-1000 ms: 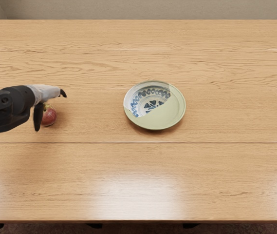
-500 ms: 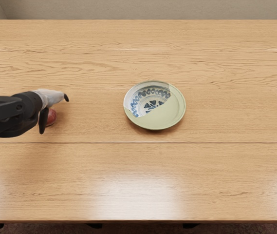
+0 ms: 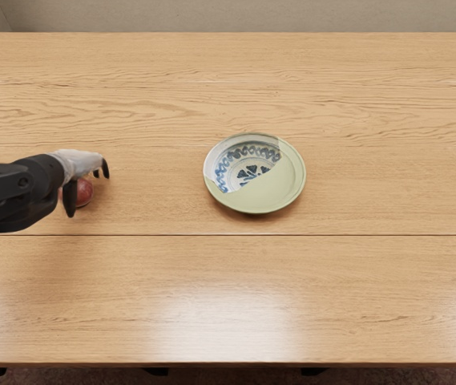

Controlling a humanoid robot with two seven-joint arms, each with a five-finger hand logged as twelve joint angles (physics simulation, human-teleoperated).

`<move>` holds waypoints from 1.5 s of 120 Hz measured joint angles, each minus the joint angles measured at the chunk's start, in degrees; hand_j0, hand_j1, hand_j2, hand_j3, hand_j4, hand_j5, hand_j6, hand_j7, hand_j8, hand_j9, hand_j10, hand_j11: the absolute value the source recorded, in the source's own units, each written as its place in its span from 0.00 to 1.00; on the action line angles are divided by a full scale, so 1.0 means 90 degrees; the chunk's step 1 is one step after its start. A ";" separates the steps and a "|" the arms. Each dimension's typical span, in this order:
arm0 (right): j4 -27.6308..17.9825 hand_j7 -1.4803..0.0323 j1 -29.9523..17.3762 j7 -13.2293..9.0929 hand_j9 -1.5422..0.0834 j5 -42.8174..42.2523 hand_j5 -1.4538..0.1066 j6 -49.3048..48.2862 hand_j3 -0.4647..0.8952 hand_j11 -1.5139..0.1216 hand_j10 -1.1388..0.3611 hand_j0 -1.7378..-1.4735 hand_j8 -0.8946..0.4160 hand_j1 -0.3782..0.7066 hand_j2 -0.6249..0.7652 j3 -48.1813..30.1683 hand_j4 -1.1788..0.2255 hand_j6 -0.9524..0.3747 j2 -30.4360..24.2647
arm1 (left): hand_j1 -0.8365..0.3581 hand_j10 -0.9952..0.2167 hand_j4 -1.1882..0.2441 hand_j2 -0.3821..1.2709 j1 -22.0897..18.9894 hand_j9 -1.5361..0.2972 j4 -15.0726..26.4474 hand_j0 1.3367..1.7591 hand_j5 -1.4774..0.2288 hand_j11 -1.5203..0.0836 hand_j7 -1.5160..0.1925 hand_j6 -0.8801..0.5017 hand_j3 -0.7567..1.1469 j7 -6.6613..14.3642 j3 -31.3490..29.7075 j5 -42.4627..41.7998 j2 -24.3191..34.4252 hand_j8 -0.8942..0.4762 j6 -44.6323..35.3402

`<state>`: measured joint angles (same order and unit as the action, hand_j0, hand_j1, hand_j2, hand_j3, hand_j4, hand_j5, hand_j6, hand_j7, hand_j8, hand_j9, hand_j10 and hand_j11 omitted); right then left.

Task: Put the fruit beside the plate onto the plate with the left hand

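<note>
- Far out at the left edge, behind the wrist: dark left arm (image 3: pixel 11 192), coming in from the picture's left and lying low over the table (image 3: pixel 228 297).
- At the end of that arm: left hand (image 3: pixel 79 164), pale on its back, palm down, arched over the fruit (image 3: pixel 85 192).
- Shape of the hand: loosely hooked, neither spread flat nor pressed into a fist, and pinching nothing.
- Out past the knuckles: dark fingertips (image 3: pixel 104 170), bent downward just beyond the far right side of the fruit, with a sliver of bare wood showing between.
- On the hand's near left side: dark thumb (image 3: pixel 69 200), pointing down and overlapping the fruit's left edge; touching or only in front of it, cannot tell.
- Directly beneath the palm, between thumb and fingertips: the fruit itself, small, round and red, resting on the wood, its upper left part hidden by the hand.
- Well to the right of the fingertips, across a broad stretch of table: plate (image 3: pixel 280 188), round and lying flat, pale green over its lower right, blue and white patterning over its upper left.
- Fruit and plate: well apart, the fruit at the hand, the plate near the middle of the table.
- Below and beyond the hand on every side: light wood grain with a long seam running left to right just nearer than hand and plate.
</note>
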<state>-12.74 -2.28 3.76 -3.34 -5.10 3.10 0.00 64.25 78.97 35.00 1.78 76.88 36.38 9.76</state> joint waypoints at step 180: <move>0.0000 0.97 0.0010 -0.0002 0.94 0.0002 0.92 0.0000 0.34 0.91 0.75 0.30 0.67 0.04 0.45 0.0017 0.83 0.71 0.0000 | 0.44 0.59 0.42 0.36 0.1214 0.35 0.0118 0.73 0.32 0.38 0.36 0.44 0.40 0.0002 0.0741 -0.0190 -0.2261 0.50 -0.0201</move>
<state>-12.74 -2.20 3.74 -3.33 -5.10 3.25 0.00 75.17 80.04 35.02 8.46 75.17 16.03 7.95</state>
